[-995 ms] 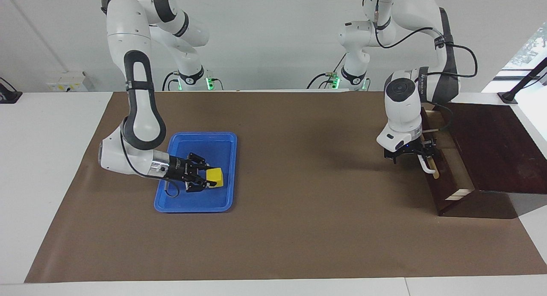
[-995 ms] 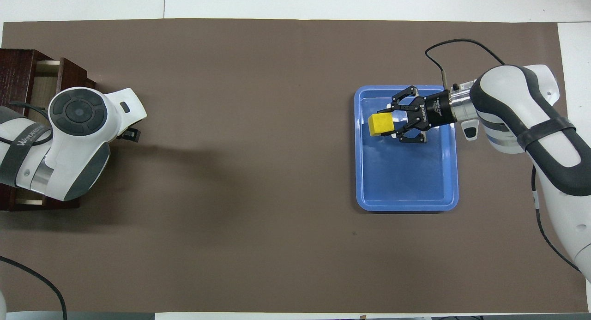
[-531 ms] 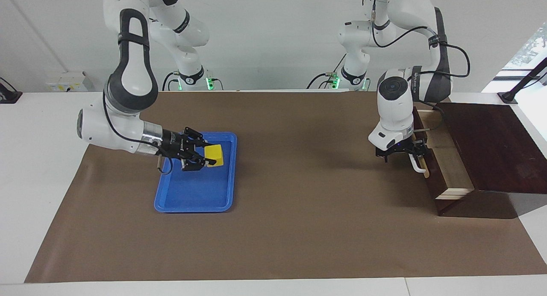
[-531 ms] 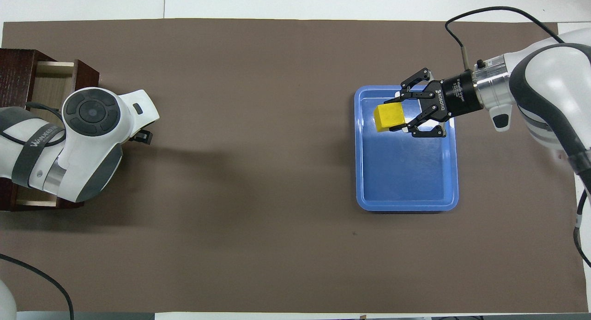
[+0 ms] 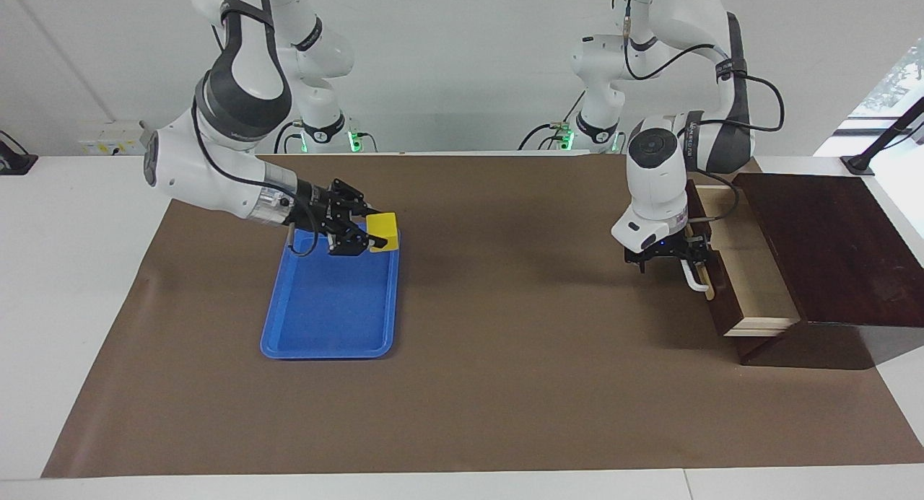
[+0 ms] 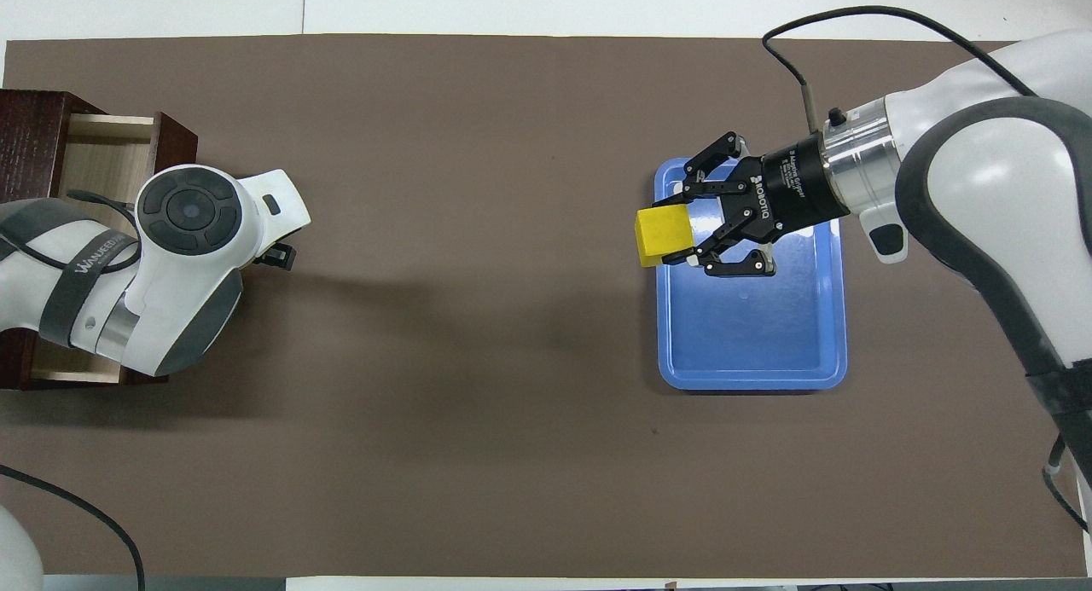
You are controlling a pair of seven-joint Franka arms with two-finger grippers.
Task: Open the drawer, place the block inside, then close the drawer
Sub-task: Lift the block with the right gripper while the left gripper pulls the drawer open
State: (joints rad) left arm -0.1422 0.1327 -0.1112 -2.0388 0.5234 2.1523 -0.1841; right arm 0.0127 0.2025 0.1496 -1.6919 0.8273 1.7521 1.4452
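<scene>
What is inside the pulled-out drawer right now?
The drawer shows only its pale wood floor; no block in it. The left arm hides part of the inside in both views.

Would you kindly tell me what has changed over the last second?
The right tool, shut on the block, lifted it out of the tray and carried it toward the drawer's end. The left tool, hooked on the handle, drew the drawer further open. The tray and box stayed put.
</scene>
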